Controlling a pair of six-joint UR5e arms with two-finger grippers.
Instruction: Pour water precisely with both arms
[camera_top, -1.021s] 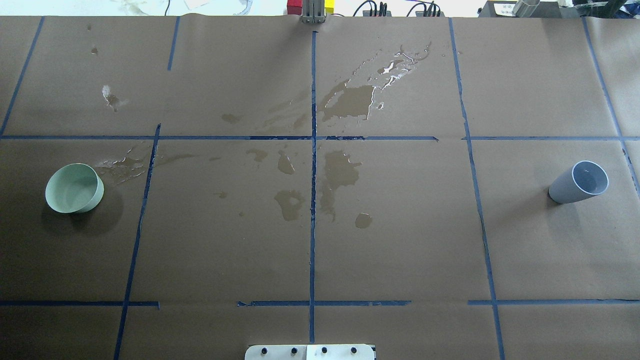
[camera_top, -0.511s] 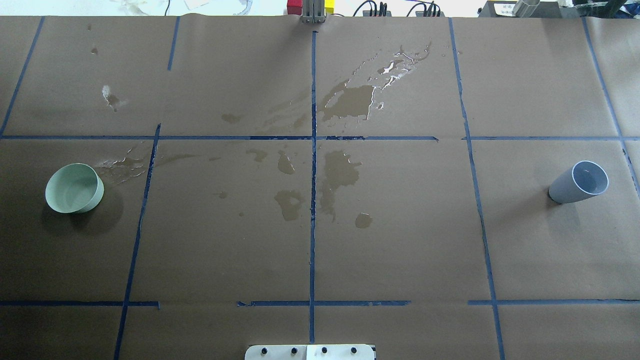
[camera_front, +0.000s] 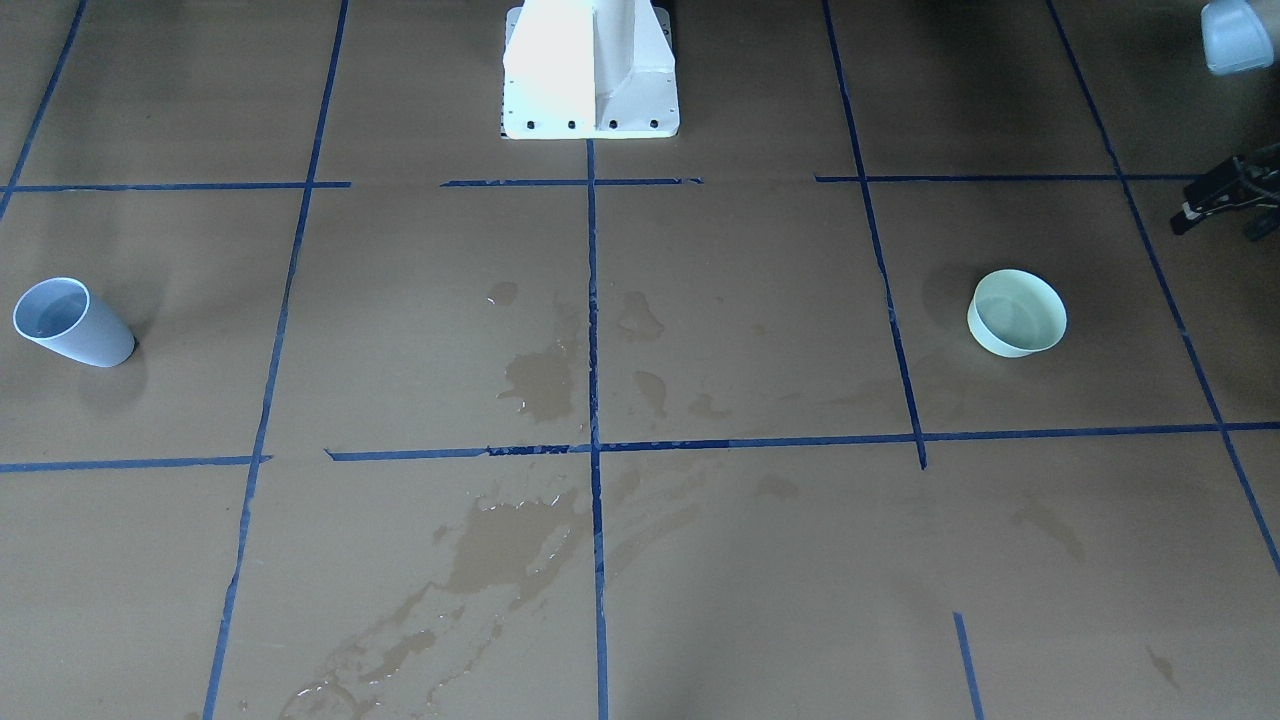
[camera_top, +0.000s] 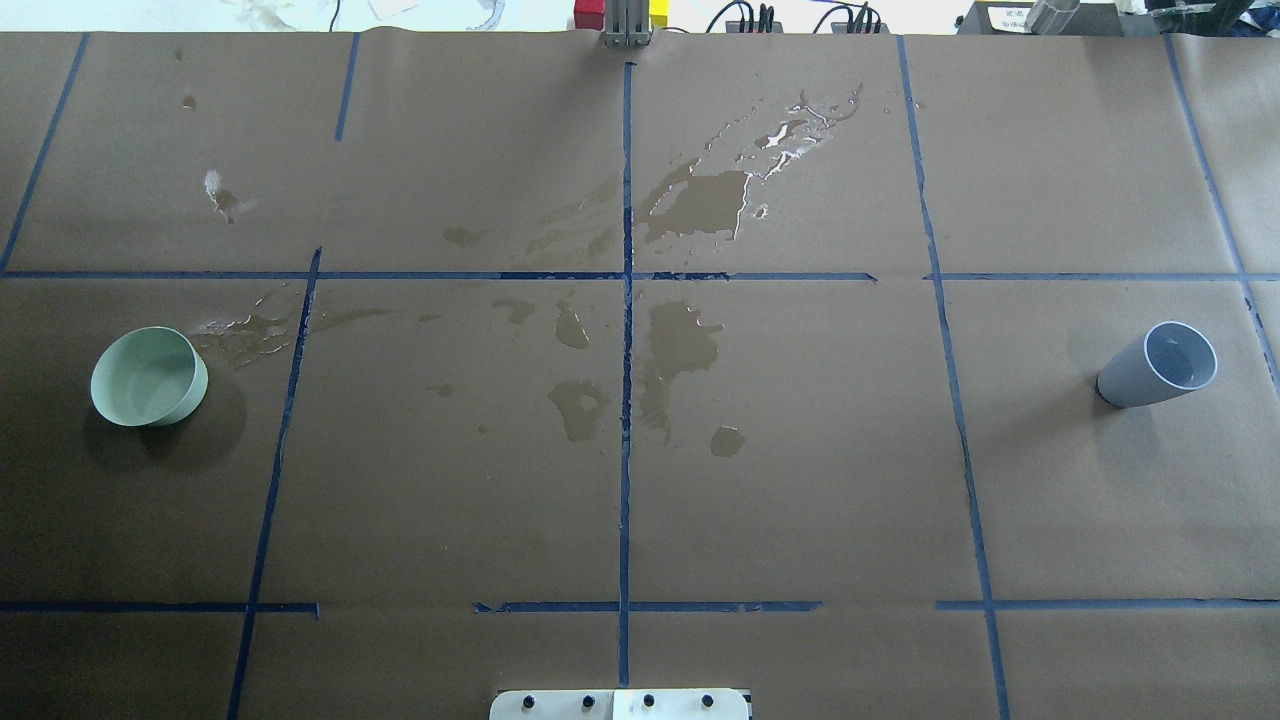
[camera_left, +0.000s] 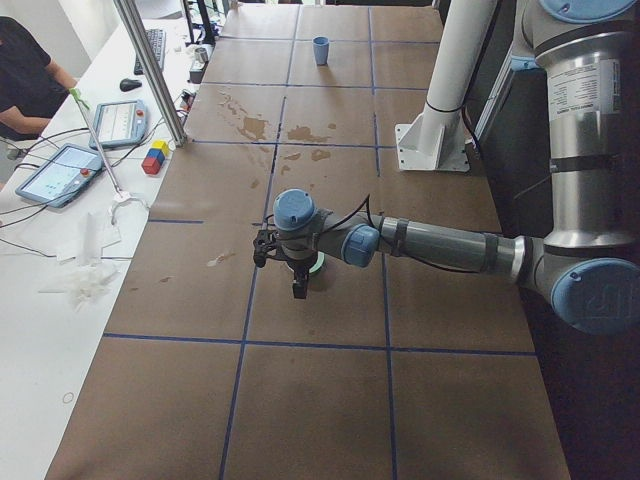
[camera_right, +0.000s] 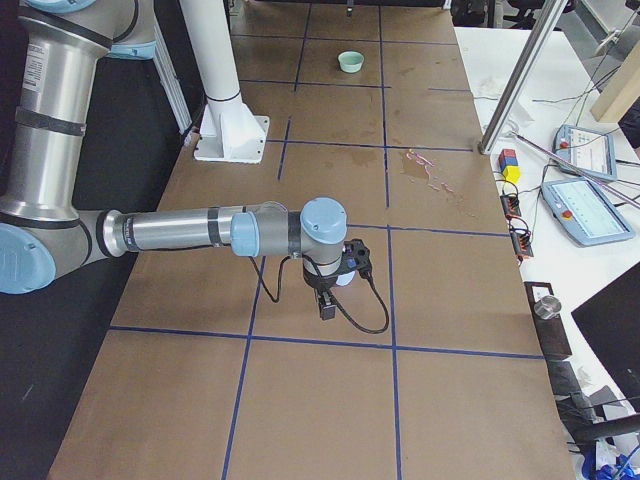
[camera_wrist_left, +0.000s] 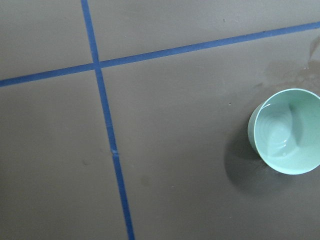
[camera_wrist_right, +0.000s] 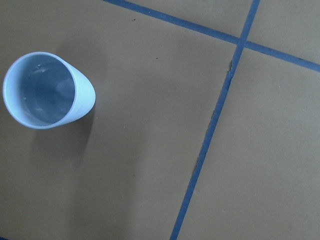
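Both grippers' fingers are spread wide open: the left gripper (camera_left: 296, 285) hovers near the mint-green round bowl (camera_wrist_left: 286, 131), the right gripper (camera_right: 326, 303) near the pale blue plastic cup (camera_wrist_right: 82, 97) seemingly holding the water (camera_wrist_right: 40, 90). A skewed grasp could tip it, spilling.

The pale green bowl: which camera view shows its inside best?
The left wrist-mounted view: it looks down into the pale green bowl, near and large. The overhead and front-facing views show it small, exterior right tiny and far; in exterior left the left gripper hides most of it.
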